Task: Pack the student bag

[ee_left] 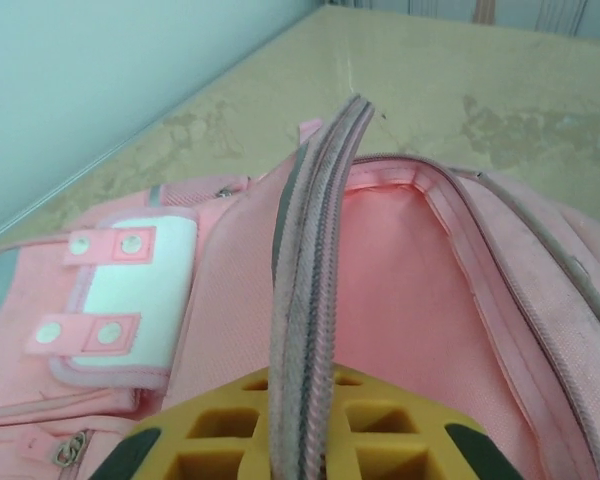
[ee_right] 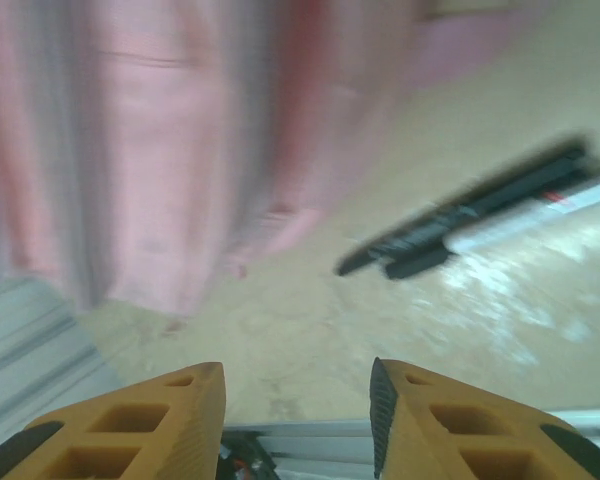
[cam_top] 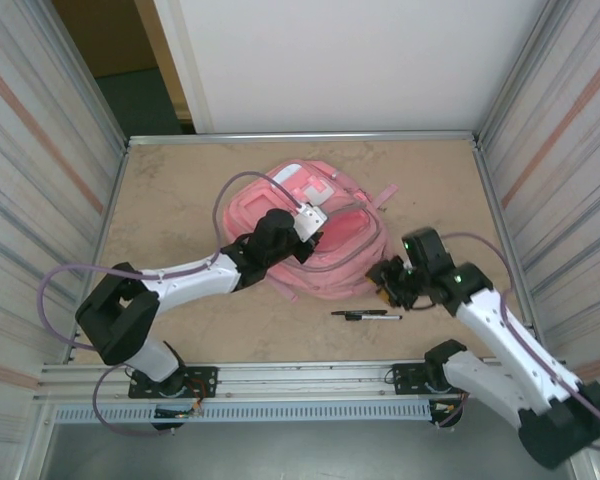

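The student bag [cam_top: 352, 214], pink with a white patch [ee_left: 130, 290], lies on its back mid-table with its main compartment unzipped. My left gripper [cam_top: 314, 236] is shut on the bag's zipper-edged flap [ee_left: 310, 230]. The flap stands up between the yellow fingers [ee_left: 400, 430], and the pink lining [ee_left: 410, 290] shows behind it. My right gripper [cam_top: 388, 281] hovers open just right of the bag's near corner. In the right wrist view its jaws [ee_right: 298, 400] hold nothing, with the blurred bag [ee_right: 160, 130] at upper left.
A black-capped pen [cam_top: 366, 315] lies on the tan table in front of the bag, near the right gripper, and appears as the pen [ee_right: 460, 215] in the right wrist view. A metal rail [cam_top: 310, 372] runs along the near edge. Panelled walls close in both sides.
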Controlling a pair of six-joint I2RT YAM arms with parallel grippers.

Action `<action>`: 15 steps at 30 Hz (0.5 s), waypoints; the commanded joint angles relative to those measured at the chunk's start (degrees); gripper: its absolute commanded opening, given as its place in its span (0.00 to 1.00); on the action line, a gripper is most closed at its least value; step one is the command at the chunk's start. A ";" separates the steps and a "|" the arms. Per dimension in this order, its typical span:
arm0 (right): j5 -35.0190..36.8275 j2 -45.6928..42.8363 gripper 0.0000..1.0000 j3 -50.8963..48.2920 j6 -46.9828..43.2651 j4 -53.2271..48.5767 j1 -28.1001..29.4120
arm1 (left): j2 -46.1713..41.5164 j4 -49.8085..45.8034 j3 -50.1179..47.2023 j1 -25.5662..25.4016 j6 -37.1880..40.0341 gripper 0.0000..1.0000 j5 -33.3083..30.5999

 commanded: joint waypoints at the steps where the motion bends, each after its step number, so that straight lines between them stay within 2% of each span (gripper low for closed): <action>1: 6.81 -3.88 0.40 -3.20 11.13 -9.14 0.25 | -1.92 16.84 -1.60 -1.38 5.69 0.00 0.55; 5: 6.14 -7.32 0.39 -6.78 15.62 -11.01 0.75 | 1.33 25.63 -3.12 -2.86 14.86 0.00 2.85; 8: 6.51 -8.18 0.37 -8.89 17.90 -12.51 1.21 | 3.09 33.05 -4.23 -4.07 20.09 0.00 -0.64; 12: 8.08 -6.63 0.34 -11.82 18.21 -10.21 0.74 | 2.98 33.15 -3.75 -4.91 21.66 0.00 -1.69; 15: 9.29 -3.32 0.33 -11.13 13.32 -8.24 -4.79 | 3.19 32.83 -3.64 -5.46 22.76 0.00 -1.64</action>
